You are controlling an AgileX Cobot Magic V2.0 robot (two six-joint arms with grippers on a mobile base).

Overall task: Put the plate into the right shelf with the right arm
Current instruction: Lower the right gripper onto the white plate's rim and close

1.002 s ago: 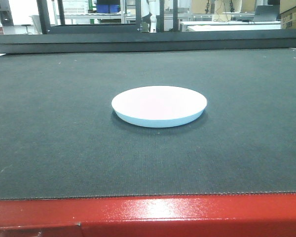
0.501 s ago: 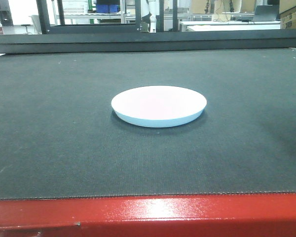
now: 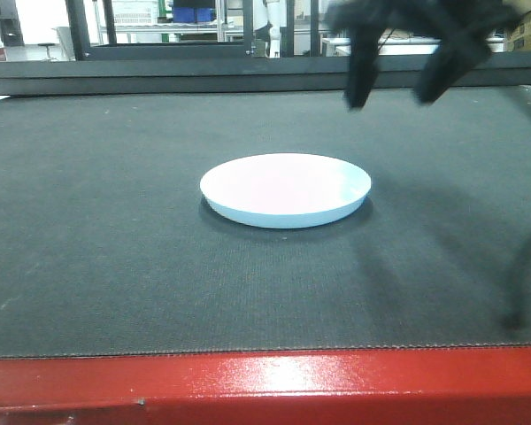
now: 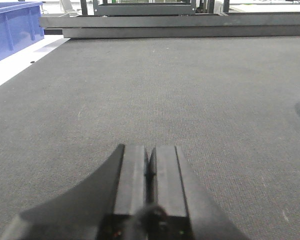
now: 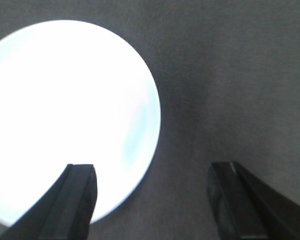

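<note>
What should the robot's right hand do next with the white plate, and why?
Probably lower toward the plate's rim. The right gripper hovers well above the plate with its jaws open, touching nothing, and the right wrist view shows the plate's edge lying between them. The plate sits flat on the table, not yet gripped.

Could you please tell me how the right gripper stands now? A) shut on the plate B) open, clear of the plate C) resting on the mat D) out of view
B: the right gripper hangs open in the air, fingers apart, not touching the plate.
</note>
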